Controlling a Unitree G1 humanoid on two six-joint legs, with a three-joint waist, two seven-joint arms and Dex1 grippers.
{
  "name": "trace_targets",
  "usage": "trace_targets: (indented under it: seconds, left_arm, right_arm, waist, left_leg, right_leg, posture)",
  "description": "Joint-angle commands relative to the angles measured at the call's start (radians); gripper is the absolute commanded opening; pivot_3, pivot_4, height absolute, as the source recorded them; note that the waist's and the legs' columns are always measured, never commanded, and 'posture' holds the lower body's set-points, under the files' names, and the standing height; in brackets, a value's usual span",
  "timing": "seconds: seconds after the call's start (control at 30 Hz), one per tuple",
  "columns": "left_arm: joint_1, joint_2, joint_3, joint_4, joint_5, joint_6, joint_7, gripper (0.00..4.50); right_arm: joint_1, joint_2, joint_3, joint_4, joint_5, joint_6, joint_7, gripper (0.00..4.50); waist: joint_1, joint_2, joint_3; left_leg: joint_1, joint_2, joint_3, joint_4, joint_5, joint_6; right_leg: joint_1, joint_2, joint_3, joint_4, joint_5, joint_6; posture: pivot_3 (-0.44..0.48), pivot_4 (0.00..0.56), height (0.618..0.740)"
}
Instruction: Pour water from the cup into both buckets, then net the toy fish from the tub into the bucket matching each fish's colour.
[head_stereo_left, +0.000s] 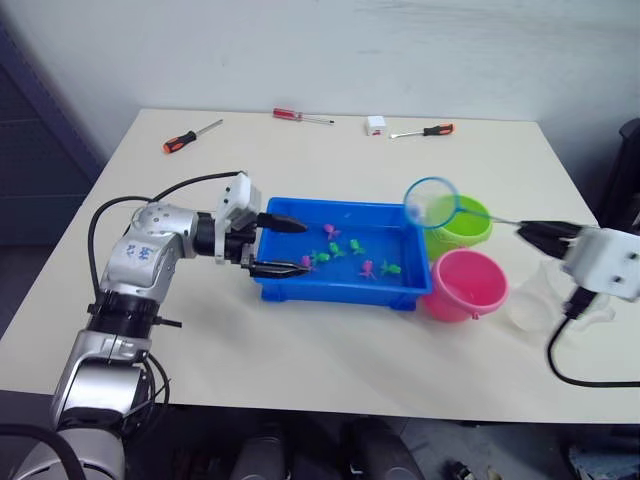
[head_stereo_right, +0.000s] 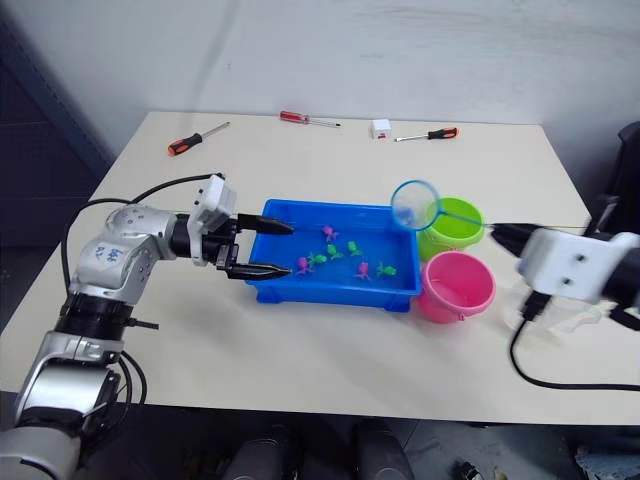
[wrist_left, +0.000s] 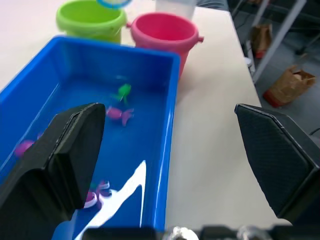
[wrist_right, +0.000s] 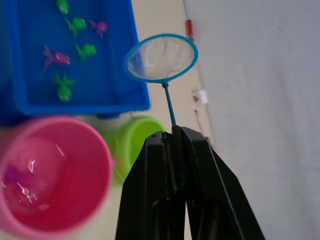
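The blue tub (head_stereo_left: 340, 292) sits mid-table with several green and pink toy fish (head_stereo_left: 346, 256) in its water. My left gripper (head_stereo_left: 304, 246) is open at the tub's left end, one finger over the water and the other outside the near wall (wrist_left: 167, 150). On the right, my right gripper (wrist_right: 175, 136) is shut on the net's thin handle. The net's light blue hoop (head_stereo_left: 432, 202) hangs in the air above the tub's far right corner, next to the green bucket (head_stereo_left: 466, 230). The pink bucket (head_stereo_left: 466, 285) stands in front of the green one. The clear cup (head_stereo_left: 533, 296) stands right of the pink bucket.
Three screwdrivers (head_stereo_left: 192, 135) (head_stereo_left: 303, 116) (head_stereo_left: 425, 130) and a small white box (head_stereo_left: 376, 124) lie along the table's far edge. A black cable (head_stereo_left: 575, 375) trails from my right wrist over the table's right front.
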Motion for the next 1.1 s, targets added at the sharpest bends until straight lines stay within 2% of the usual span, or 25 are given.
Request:
trace_targets:
  seconds: [0.03, 0.27, 0.6, 0.8, 1.0, 1.1]
  left_arm:
    - [0.037, 0.023, 0.038, -0.135, -0.027, 0.039, 0.037, 4.48]
    - [0.105, 0.050, 0.071, -0.260, -0.059, 0.106, 0.087, 4.48]
    - [0.123, 0.054, 0.078, -0.325, -0.083, 0.146, 0.129, 4.48]
    - [0.127, 0.059, 0.078, -0.340, -0.094, 0.156, 0.137, 4.48]
    - [0.122, 0.058, 0.076, -0.337, -0.099, 0.155, 0.140, 4.48]
    - [0.118, 0.055, 0.075, -0.333, -0.099, 0.153, 0.142, 4.48]
  right_arm:
    - [-0.092, 0.009, 0.112, -0.044, 0.073, 0.230, -0.020, 0.00]
    - [-0.169, -0.002, 0.240, -0.005, 0.016, 0.311, 0.008, 0.00]
    - [-0.235, -0.009, 0.364, 0.115, -0.178, 0.130, 0.016, 0.00]
    - [-0.250, -0.015, 0.392, 0.155, -0.228, 0.023, 0.060, 0.00]
    - [-0.230, -0.002, 0.397, 0.130, -0.230, -0.011, 0.099, 0.00]
    - [-0.228, 0.017, 0.386, 0.100, -0.191, 0.037, 0.116, 0.00]
  waist:
    - [0.005, 0.000, 0.000]
    - [0.019, 0.000, 0.000]
    - [0.012, 0.000, 0.000]
    - [0.001, 0.000, 0.000]
    - [0.002, 0.000, 0.000]
    - [0.001, 0.000, 0.000]
  left_leg:
    - [-0.001, 0.000, 0.000, 0.000, 0.000, 0.000]
    - [-0.003, -0.001, -0.001, -0.001, -0.002, 0.003]
    - [-0.003, -0.001, -0.001, -0.001, -0.002, 0.002]
    - [-0.002, -0.001, -0.001, -0.001, -0.001, 0.002]
    - [-0.002, -0.001, -0.001, -0.001, -0.001, 0.002]
    - [-0.002, -0.001, -0.001, -0.001, -0.001, 0.002]
  right_leg:
    - [0.000, 0.000, 0.000, -0.001, 0.000, 0.000]
    - [0.000, -0.001, -0.001, -0.006, 0.000, 0.000]
    - [0.000, -0.001, -0.001, -0.006, 0.000, 0.000]
    - [0.000, -0.001, -0.001, -0.006, 0.000, 0.000]
    - [0.000, -0.001, -0.001, -0.005, 0.000, 0.000]
    - [0.000, -0.001, -0.001, -0.006, 0.000, 0.000]
  posture:
    - [0.000, 0.150, 0.740]
    - [0.000, 0.150, 0.740]
    - [0.000, 0.150, 0.740]
    - [0.000, 0.150, 0.740]
    - [0.000, 0.150, 0.740]
    - [0.000, 0.150, 0.740]
